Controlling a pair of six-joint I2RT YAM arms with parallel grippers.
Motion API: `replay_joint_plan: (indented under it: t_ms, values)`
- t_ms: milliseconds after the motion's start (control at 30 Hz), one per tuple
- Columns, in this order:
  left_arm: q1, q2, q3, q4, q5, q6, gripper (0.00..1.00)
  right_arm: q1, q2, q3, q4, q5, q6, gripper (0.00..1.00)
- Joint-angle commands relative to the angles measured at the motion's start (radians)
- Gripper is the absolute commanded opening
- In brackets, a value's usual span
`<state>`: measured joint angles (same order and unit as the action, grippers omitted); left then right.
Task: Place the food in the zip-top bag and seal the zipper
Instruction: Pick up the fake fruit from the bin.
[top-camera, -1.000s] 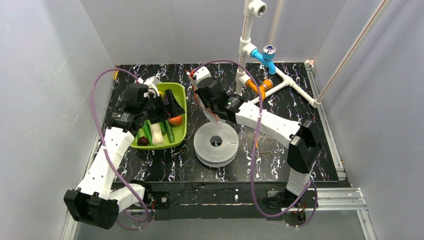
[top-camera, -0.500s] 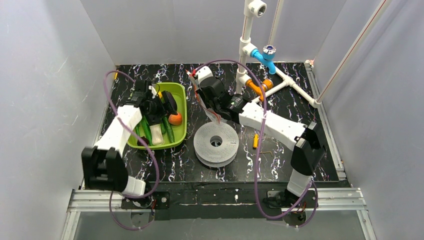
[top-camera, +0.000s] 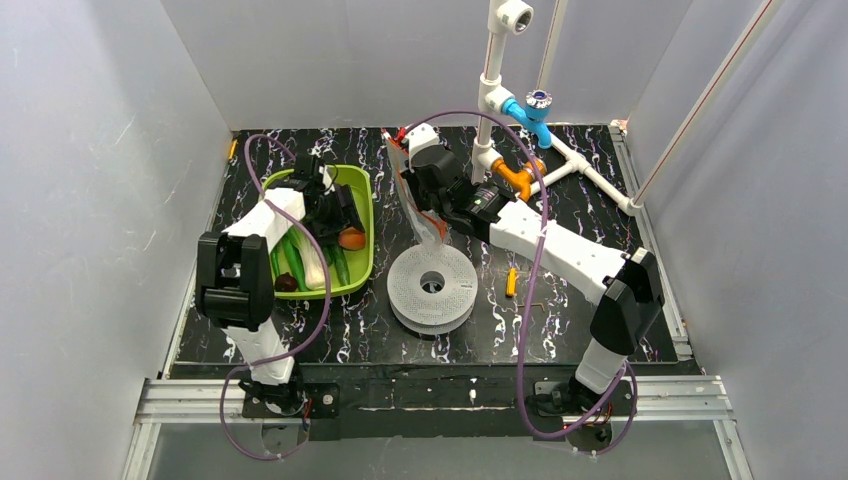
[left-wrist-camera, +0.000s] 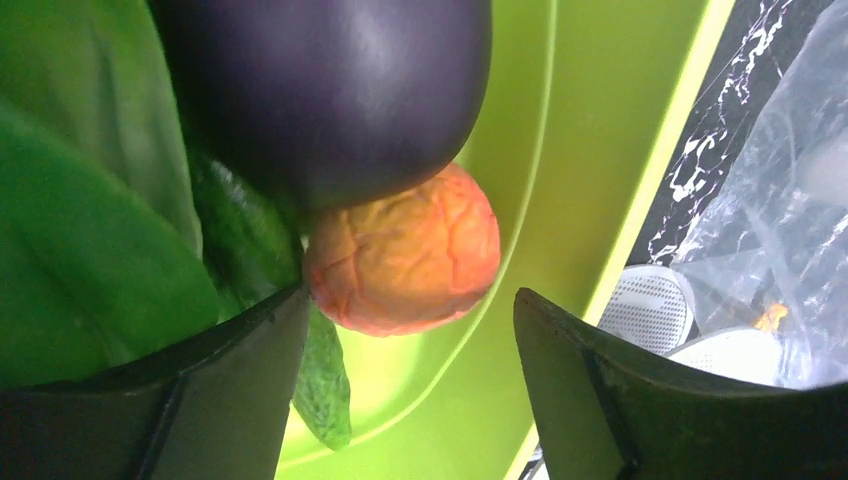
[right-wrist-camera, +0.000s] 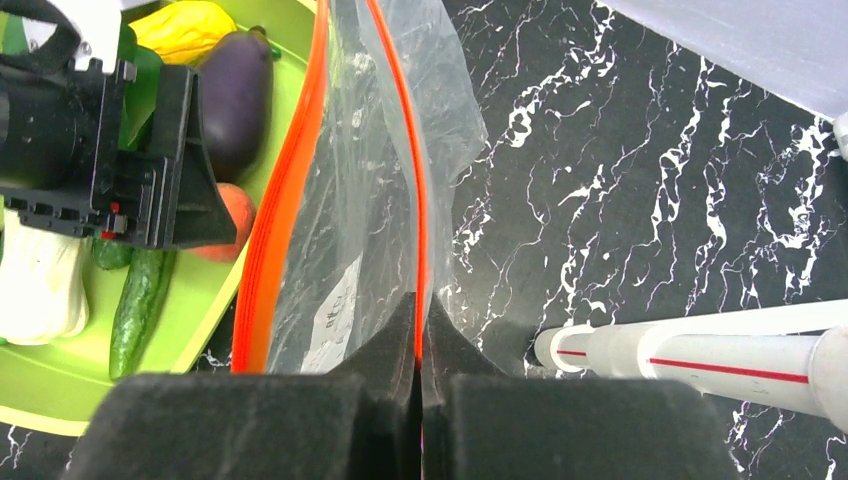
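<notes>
At the left, a green tray (top-camera: 368, 255) is seen on the black marbled table (top-camera: 470, 340). The food is gathered in it: a purple eggplant (left-wrist-camera: 330, 90), an orange-red round fruit (left-wrist-camera: 405, 260), a green cucumber (left-wrist-camera: 322, 395), a white-and-green stalk (right-wrist-camera: 40, 285) and a yellow piece (right-wrist-camera: 185, 22). The left gripper (left-wrist-camera: 410, 310) is lowered into the tray with its jaws apart, and the round fruit is straddled but not clamped. Just right of the tray, the zip-top bag (right-wrist-camera: 365, 170) is held up with its mouth parted. One side of the zipper (right-wrist-camera: 418, 200) is pinched between the closed jaws of the right gripper (right-wrist-camera: 420, 315). A white perforated disc (top-camera: 432, 285) is seen near the bag's lower end, towards the arm bases, and a small yellow-orange stick (top-camera: 511, 282) is seen to its right.
</notes>
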<state>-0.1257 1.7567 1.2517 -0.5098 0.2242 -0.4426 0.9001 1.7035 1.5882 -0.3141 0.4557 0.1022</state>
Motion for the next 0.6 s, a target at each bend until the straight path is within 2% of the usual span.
replay_joint_plan:
  t_ms: [0, 100, 233, 433, 500, 567]
  values:
    - [-0.015, 0.021, 0.028, 0.023, -0.017, 0.048, 0.66, -0.006, -0.022, 0.022, -0.015, -0.026, 0.025, 0.01]
    - [-0.028, 0.024, 0.005, 0.042, -0.025, 0.069, 0.63, -0.006, -0.014, 0.026, -0.027, -0.02, 0.026, 0.01]
    - [-0.048, 0.044, 0.011, 0.036, -0.056, 0.089, 0.7, -0.007, -0.002, 0.024, -0.037, -0.01, 0.024, 0.01]
    - [-0.077, 0.094, 0.036, 0.013, -0.059, 0.097, 0.71, -0.007, 0.008, 0.031, -0.044, -0.006, 0.022, 0.01]
    - [-0.08, 0.095, 0.039, 0.011, -0.057, 0.097, 0.65, -0.007, 0.008, 0.032, -0.045, -0.005, 0.021, 0.01]
    - [-0.08, 0.082, 0.036, 0.013, -0.064, 0.099, 0.53, -0.007, 0.005, 0.033, -0.046, -0.005, 0.021, 0.01]
